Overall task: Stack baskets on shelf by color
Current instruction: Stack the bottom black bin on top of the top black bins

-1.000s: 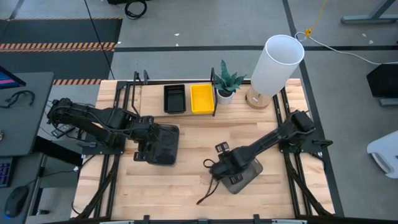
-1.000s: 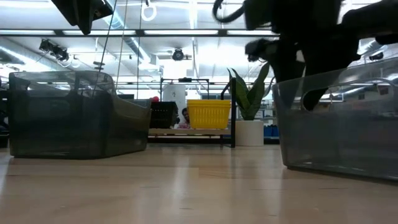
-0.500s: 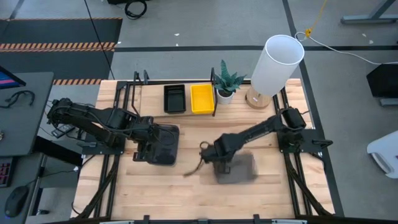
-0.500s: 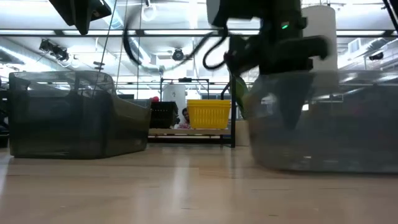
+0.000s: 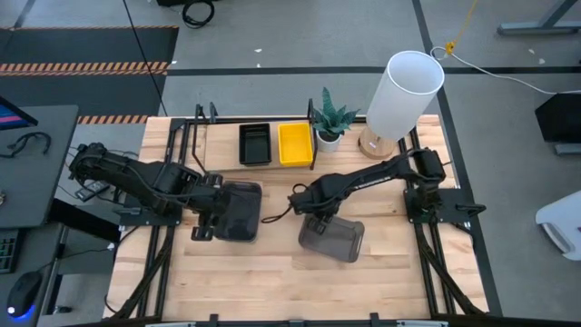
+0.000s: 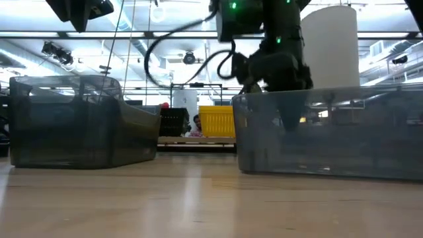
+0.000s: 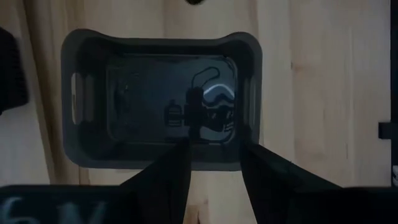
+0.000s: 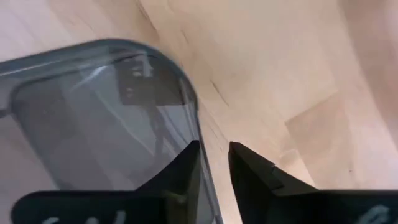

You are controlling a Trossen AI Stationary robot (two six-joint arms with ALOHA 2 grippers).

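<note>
Two grey baskets under my grippers, shelf ahead

My left gripper [image 5: 211,221] hangs above the left grey basket [image 5: 238,211], parted; my right gripper [image 5: 311,216] pinches the right grey basket [image 5: 332,240] wall. I should first grip the left basket's wall, then lift level toward the shelf [image 5: 259,167], clear of the black basket [image 5: 255,143] and yellow basket [image 5: 294,143].

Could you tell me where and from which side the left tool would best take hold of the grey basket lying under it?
I would grip the near long wall of the grey basket, coming straight down from above. It sits upright with its open side up, so one finger of the left tool could go inside the rim and one outside. The tool already hangs open above that rim, and the thin wall suits a pinch.
</note>
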